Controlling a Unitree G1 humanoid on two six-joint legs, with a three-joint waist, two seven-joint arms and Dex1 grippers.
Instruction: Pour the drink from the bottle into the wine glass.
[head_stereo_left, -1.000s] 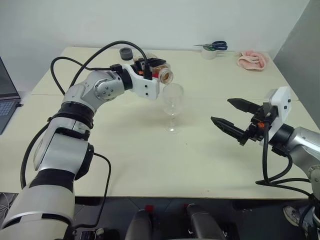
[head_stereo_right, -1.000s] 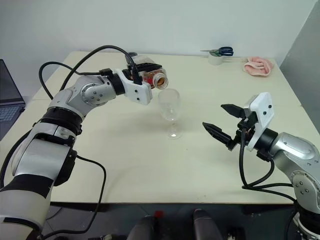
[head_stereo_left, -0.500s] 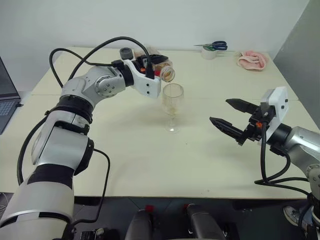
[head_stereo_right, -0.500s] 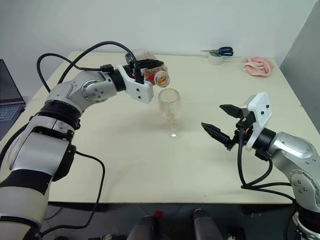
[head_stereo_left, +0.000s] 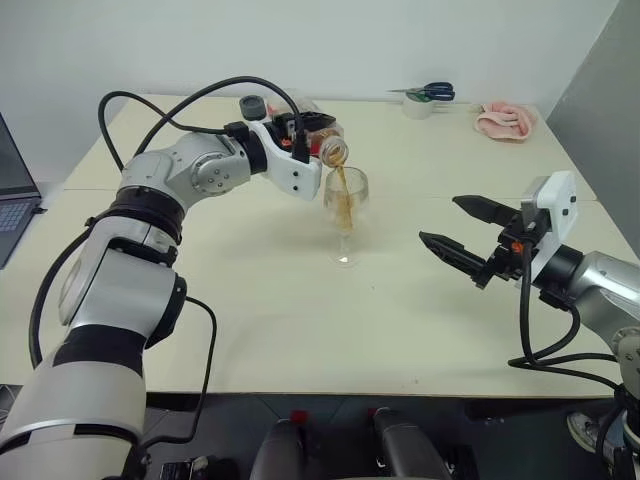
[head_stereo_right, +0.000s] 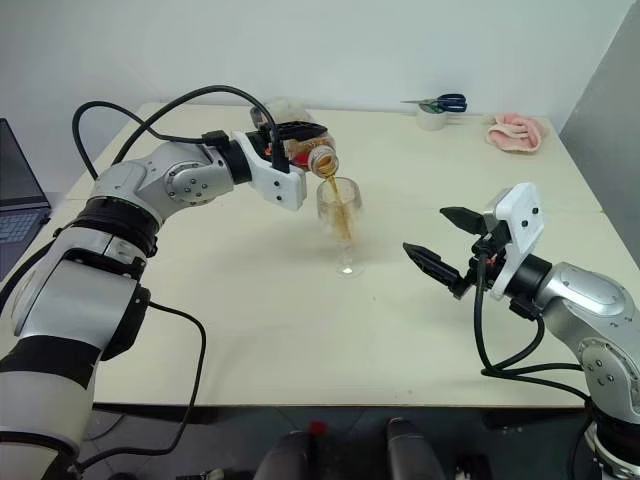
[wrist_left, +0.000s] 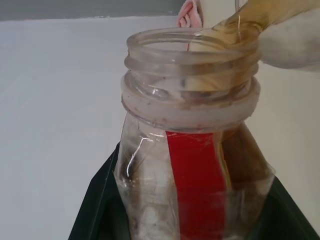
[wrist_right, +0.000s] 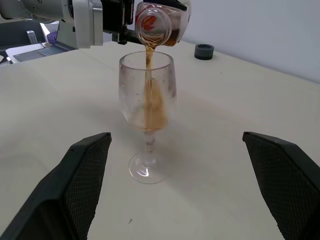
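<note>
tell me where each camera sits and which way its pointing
Left eye view: on the head, looking forward and down over the table; both arms show, the left fingers tipping the bottle over the wine glass.
Right eye view: the same scene from the other eye.
Left wrist view: on the left wrist, looking along the held bottle's neck; dark fingers at its sides.
Right wrist view: on the right wrist, facing the glass between its two open fingers.
Shared: the head and right wrist views show the drink streaming into the glass.

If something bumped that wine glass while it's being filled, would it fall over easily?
Probably yes. The wine glass stands free on a thin stem and small round foot, with the drink gathering high in its bowl, so it likely tips readily. It looks like thin clear glass, so likely fragile too.
</note>
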